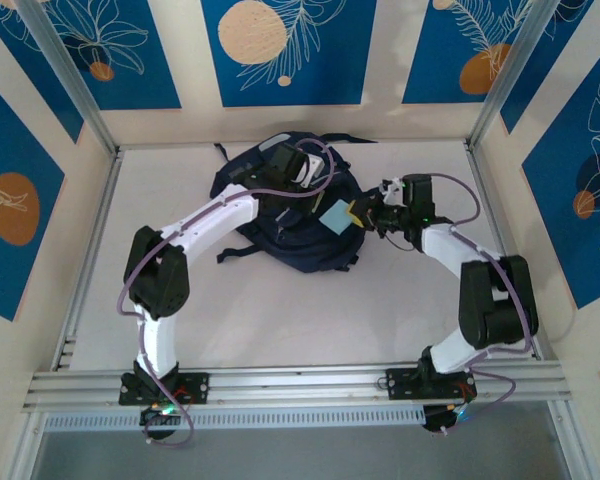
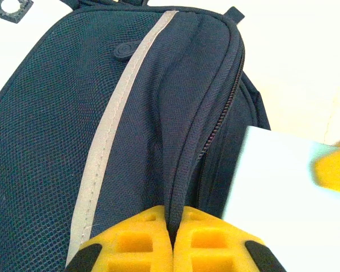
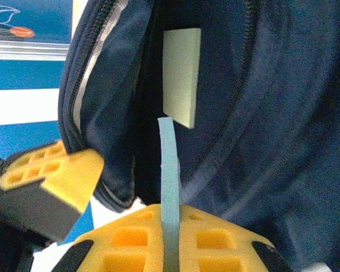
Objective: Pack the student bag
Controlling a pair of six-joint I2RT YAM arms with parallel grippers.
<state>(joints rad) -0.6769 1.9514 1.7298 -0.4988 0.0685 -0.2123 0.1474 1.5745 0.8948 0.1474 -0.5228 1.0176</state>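
The navy student bag (image 1: 280,225) lies on the white table at centre back, with a grey stripe (image 2: 110,127) down its front. My left gripper (image 2: 174,235) is shut on the dark fabric edge beside the bag's open zipper (image 2: 215,122), holding it up. My right gripper (image 3: 170,238) is shut on a thin light-blue pad (image 3: 169,170), seen edge-on at the mouth of the bag. From above the same blue pad (image 1: 335,217) sits at the bag's right side, held by the right gripper (image 1: 358,215). A pale green pad (image 3: 181,76) lies inside the bag.
The white table (image 1: 280,310) has free room in front of the bag and to its left. Metal frame posts (image 1: 65,80) and patterned walls close in the sides and back. A rail (image 1: 300,380) runs along the near edge.
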